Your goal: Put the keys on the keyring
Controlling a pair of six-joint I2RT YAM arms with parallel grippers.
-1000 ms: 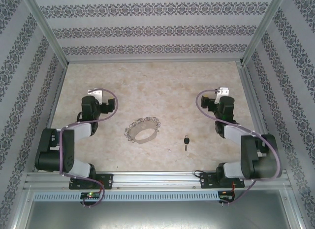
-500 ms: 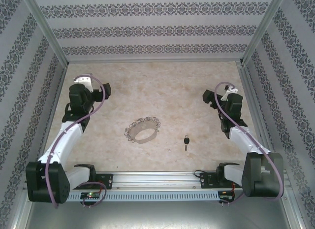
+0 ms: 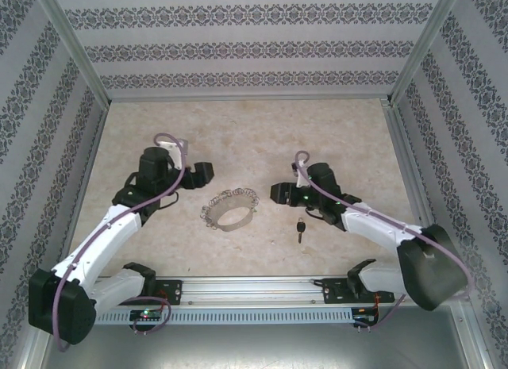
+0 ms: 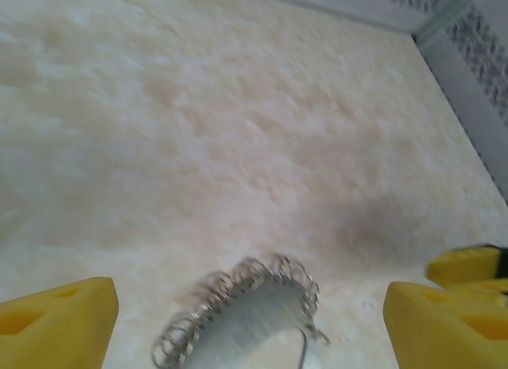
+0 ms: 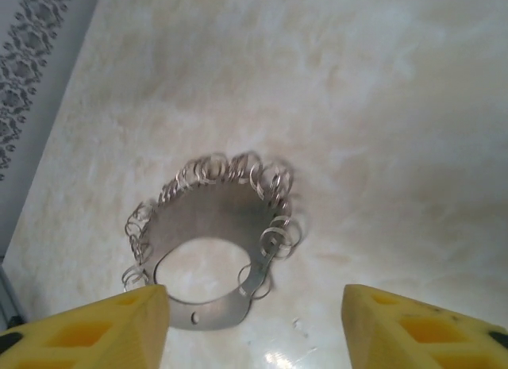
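Observation:
The keyring [image 3: 230, 209], a thin silver band fringed with small loops, lies on the table near the middle. The key [image 3: 300, 228], tiny with a black head, lies to its right, apart from it. My left gripper [image 3: 202, 173] hovers just left of the ring, and my right gripper [image 3: 278, 193] just right of it, above the key. In the left wrist view the keyring [image 4: 246, 309] sits low between the wide-apart yellow fingers [image 4: 55, 325]. In the right wrist view the keyring [image 5: 210, 234] lies ahead of the open yellow fingers [image 5: 421, 329]. Neither gripper holds anything.
Patterned walls [image 3: 48, 131] enclose the beige table [image 3: 254, 131] on three sides, with metal posts at the corners. An aluminium rail [image 3: 254, 288] carrying the arm bases runs along the near edge.
Both arms have swung inward from the table's sides to either side of the keyring. The right gripper's fingers have narrowed somewhat. Ring and key have not moved.

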